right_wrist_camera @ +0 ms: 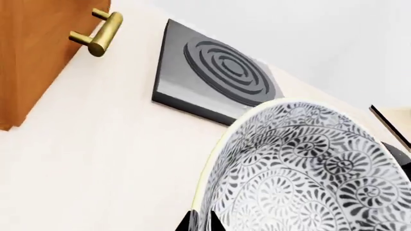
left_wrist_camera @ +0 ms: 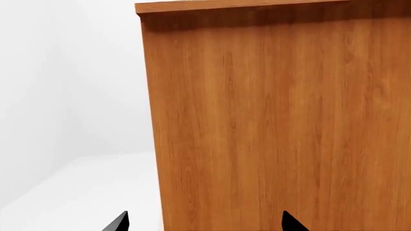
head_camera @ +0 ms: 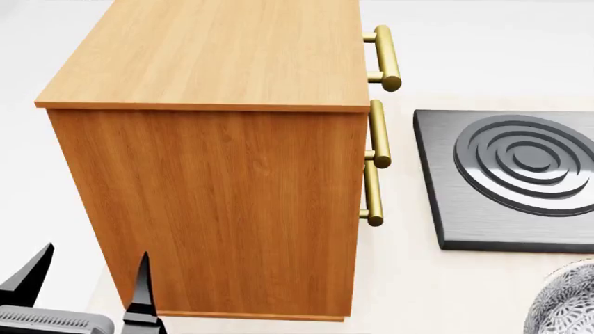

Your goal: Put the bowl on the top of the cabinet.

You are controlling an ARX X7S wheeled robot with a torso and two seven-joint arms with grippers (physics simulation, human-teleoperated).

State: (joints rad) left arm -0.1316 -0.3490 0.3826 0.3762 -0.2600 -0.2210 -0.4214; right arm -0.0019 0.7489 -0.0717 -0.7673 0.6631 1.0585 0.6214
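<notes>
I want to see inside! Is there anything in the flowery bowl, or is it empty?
Empty, as far as shown: the bowl shows only its patterned inside in the right wrist view; its bottom is cut off.

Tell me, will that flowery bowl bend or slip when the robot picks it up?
The bowl looks hard and glazed, like pottery, so it probably won't bend, but might crack if dropped. Its shiny rim could be slippery for the right pincer, which seems to straddle only the edge. Being deep and wide, it may tilt when held by one side.

The cabinet (head_camera: 232,174) is smooth orange-brown wood with shiny brass handles (head_camera: 374,202), the burner (head_camera: 515,181) dark brushed metal, the bowl (right_wrist_camera: 308,173) glossy ceramic.
</notes>
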